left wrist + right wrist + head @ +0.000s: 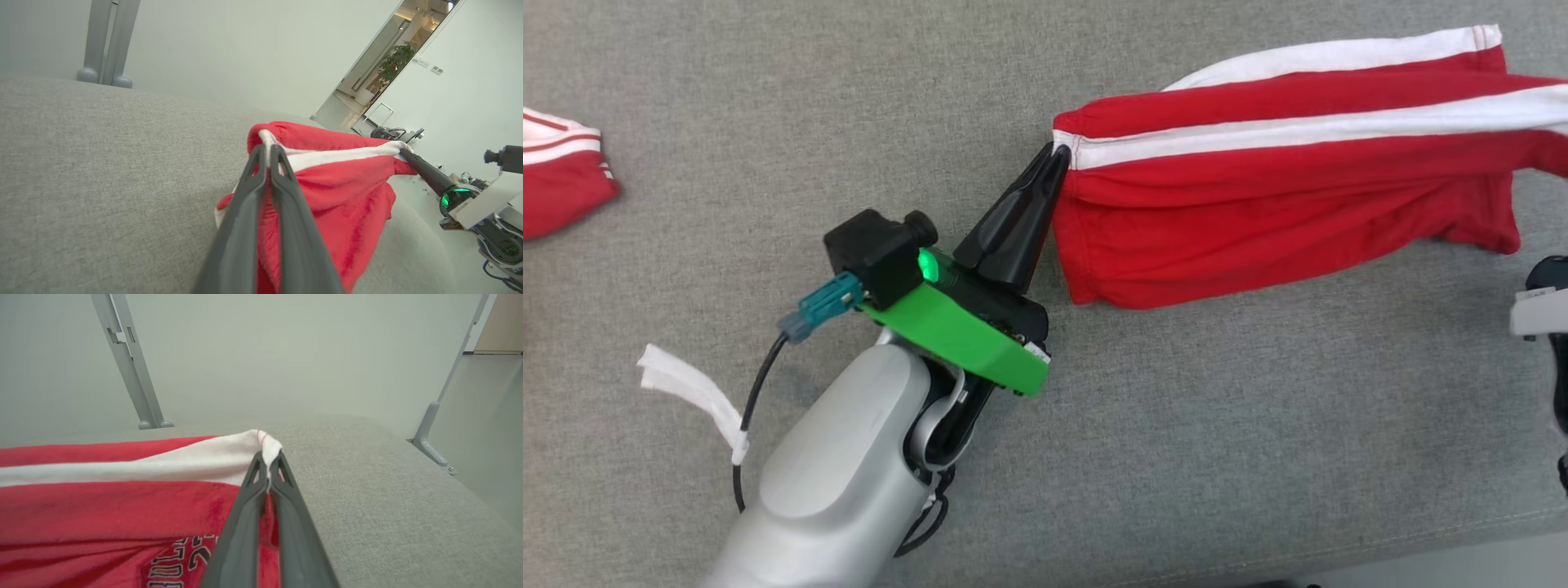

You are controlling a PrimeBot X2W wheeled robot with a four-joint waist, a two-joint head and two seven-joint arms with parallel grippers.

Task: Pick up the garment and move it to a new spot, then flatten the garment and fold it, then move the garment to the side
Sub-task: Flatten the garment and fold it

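Note:
The garment (1258,220) is red cloth with white stripes, stretched over the grey padded surface (1258,425) between my two grippers. My left gripper (1058,153) is shut on the garment's left corner, at the end of a white stripe. The left wrist view has those fingertips (267,149) pinching the bunched red cloth (347,192), and my right gripper (402,152) shut on the far corner. In the right wrist view my right gripper (267,459) is shut on a white-banded corner, with the red cloth (102,506) and some black lettering spread to its left.
Another red and white cloth (560,167) lies at the left edge. A white strip (686,388) hangs by my left arm's cable. Grey frame posts (130,367) stand behind the surface. The surface's front edge (1462,531) runs along the lower right.

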